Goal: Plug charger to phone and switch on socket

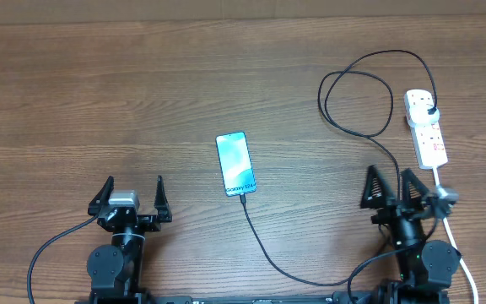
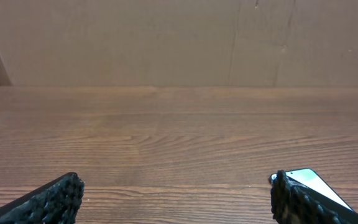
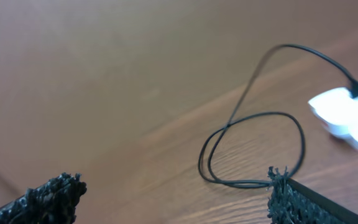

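The phone (image 1: 235, 163) lies flat mid-table, cyan screen lit; its corner shows in the left wrist view (image 2: 312, 182). The black charger cable (image 1: 278, 260) runs from the phone's near end toward the front, then loops (image 1: 357, 101) up to the white adapter (image 1: 429, 110) seated in the white socket strip (image 1: 425, 127). The loop (image 3: 253, 152) and strip (image 3: 347, 115) show in the right wrist view. My left gripper (image 1: 131, 198) (image 2: 176, 196) is open and empty, left of the phone. My right gripper (image 1: 395, 187) (image 3: 176, 199) is open and empty, near the strip.
The strip's thick white cord (image 1: 460, 253) runs down past my right arm to the front edge. The wooden table (image 1: 99, 93) meets a plain wall at the back (image 2: 166, 37).
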`<state>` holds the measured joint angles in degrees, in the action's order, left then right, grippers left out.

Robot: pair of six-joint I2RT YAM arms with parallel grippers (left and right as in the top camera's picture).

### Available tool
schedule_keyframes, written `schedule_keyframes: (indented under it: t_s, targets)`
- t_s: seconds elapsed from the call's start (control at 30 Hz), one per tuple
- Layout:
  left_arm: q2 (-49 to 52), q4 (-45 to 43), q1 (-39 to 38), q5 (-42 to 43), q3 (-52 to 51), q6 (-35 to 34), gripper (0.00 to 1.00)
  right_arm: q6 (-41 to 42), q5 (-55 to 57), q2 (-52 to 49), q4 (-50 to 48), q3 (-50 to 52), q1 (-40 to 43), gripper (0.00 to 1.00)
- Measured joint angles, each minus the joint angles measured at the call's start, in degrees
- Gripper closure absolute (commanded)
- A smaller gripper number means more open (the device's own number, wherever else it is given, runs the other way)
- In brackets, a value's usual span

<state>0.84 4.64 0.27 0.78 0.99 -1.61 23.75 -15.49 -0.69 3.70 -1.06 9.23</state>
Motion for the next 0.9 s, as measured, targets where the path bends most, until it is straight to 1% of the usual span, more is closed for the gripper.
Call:
schedule_keyframes:
  t_s: [0.03,0.07,0.17,0.27,0.4,0.6,0.9]
  targets:
    - [0.0,0.0,0.0,0.0,0.0,0.0,0.0,-5.2,-0.2,0.0,0.0,0.0,-2.3,0.0]
    - [0.0,0.0,0.0,0.0,0.0,0.0,0.0,-6.4,-0.3,0.0,0.0,0.0,-2.8,0.0]
    - [0.0,0.0,0.0,0.0,0.0,0.0,0.01,-16.6,-0.9,0.0,0.0,0.0,-5.6,0.0]
    - [0.0,0.0,0.0,0.0,0.0,0.0,0.0,-23.3,-0.9,0.0,0.0,0.0,-5.7,0.0]
    - [0.0,0.0,0.0,0.0,0.0,0.0,0.0,-29.3,-0.9,0.0,0.0,0.0,-5.9,0.0]
    - [0.0,0.0,0.0,0.0,0.0,0.0,0.01,-34.0,-0.8,0.0,0.0,0.0,-5.9,0.0]
    - [0.0,0.0,0.0,0.0,0.0,0.0,0.01,-35.6,-0.7,0.0,0.0,0.0,-5.6,0.0]
